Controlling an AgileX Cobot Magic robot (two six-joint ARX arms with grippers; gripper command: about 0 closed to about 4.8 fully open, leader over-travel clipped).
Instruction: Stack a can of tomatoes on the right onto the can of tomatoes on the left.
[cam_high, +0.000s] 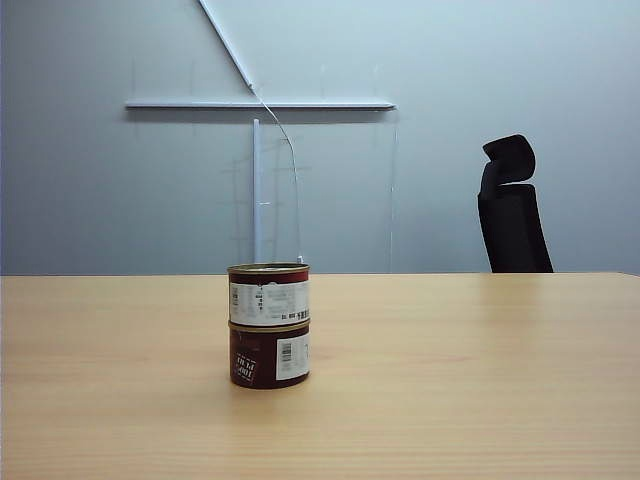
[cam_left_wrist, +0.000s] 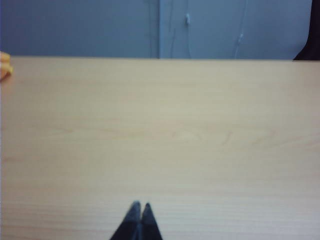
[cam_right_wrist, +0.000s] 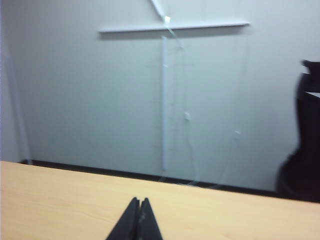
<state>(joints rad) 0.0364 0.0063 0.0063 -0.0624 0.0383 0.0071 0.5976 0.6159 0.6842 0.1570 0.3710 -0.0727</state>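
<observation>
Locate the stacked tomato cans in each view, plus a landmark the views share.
Exterior view: top can sits on bottom can, table centre, slightly left.
Left wrist view: not in it; shut left gripper over bare table.
Right wrist view: not in it; shut right gripper.
Shared: black chair.

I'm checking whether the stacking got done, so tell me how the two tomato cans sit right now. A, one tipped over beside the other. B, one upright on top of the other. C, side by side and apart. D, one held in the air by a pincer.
B: the upper can stands upright on the lower can on the table, no pincer near them.
</observation>
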